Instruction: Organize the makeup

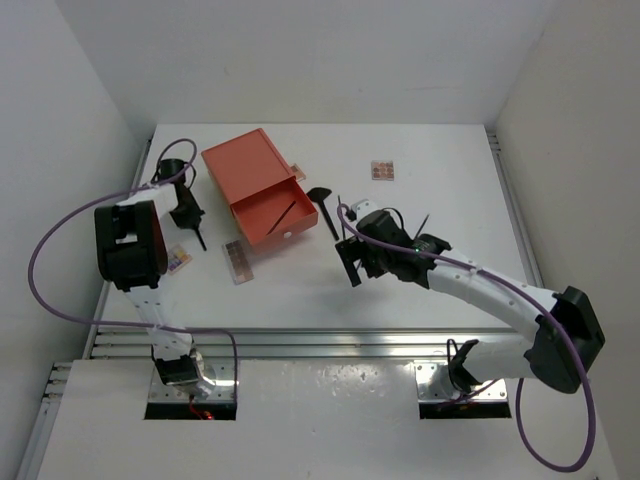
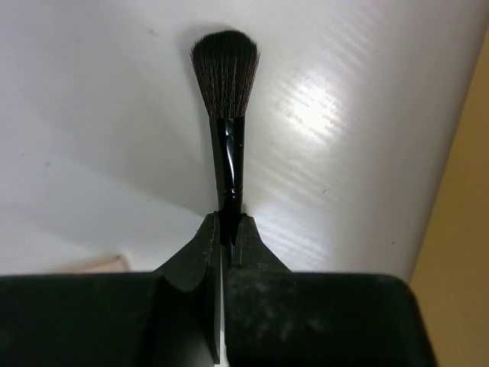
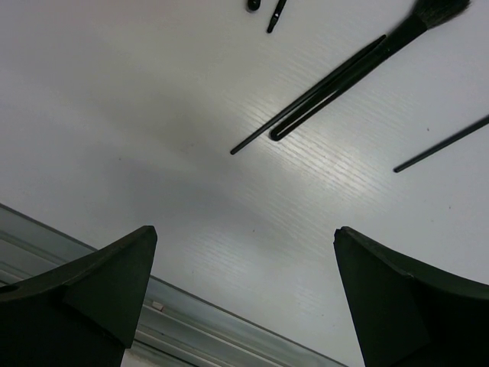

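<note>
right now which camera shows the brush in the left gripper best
The left wrist view: the brush is close and sharp, rounded bristle head up, handle pinched in the left gripper. Top external shows only a small dark stick below that gripper. The right wrist view does not show it.

Orange drawer box point(image 1: 247, 165) at far left of white table point(image 1: 450, 160), its drawer pulled open, metal rail point(image 1: 330, 345) along near edge

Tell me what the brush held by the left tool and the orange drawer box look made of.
The brush: glossy black handle, a light streak suggests plastic or lacquer; fine dark hair strands. The drawer box: matte orange, thin flat walls, perhaps cardboard.
</note>
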Robot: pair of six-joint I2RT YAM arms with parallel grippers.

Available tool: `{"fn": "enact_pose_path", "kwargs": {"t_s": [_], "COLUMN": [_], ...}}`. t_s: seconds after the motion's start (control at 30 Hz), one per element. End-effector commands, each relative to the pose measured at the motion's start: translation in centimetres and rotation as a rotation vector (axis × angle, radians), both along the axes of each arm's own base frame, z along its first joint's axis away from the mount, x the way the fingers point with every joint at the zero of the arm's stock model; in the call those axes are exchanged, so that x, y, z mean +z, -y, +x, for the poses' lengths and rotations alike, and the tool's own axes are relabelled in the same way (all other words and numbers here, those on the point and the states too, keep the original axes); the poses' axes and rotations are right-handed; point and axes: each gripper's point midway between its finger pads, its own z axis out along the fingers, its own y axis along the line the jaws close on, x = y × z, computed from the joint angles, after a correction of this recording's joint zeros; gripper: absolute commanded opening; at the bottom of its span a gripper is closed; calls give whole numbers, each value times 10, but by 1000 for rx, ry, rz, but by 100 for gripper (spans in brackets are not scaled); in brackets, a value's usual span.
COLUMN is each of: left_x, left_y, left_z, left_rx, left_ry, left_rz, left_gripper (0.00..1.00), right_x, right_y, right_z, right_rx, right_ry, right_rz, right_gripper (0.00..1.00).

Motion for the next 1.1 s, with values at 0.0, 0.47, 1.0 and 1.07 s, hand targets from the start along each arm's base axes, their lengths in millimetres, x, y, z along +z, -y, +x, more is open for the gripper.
{"fn": "enact_pose_path", "kwargs": {"t_s": [0.0, 0.47, 1.0, 1.07], "left_x": [39, 277, 158, 153], "left_y": [-16, 98, 246, 244], "left_z": [-3, 32, -5, -11], "left_rx": [-12, -754, -1225, -1227], "left_ry": [57, 585, 313, 300], "left_rz": [38, 314, 313, 310], "left_gripper": [0, 0, 0, 0], "right_x": [22, -10, -60, -71], "right_y": [3, 95, 158, 164], "right_z": [13, 50, 95, 96], "right_rx": [-86, -539, -789, -811], "right_ry": [27, -97, -222, -251], "right_rz": [63, 152, 110, 100], "right_gripper": [100, 65, 60, 61]}}
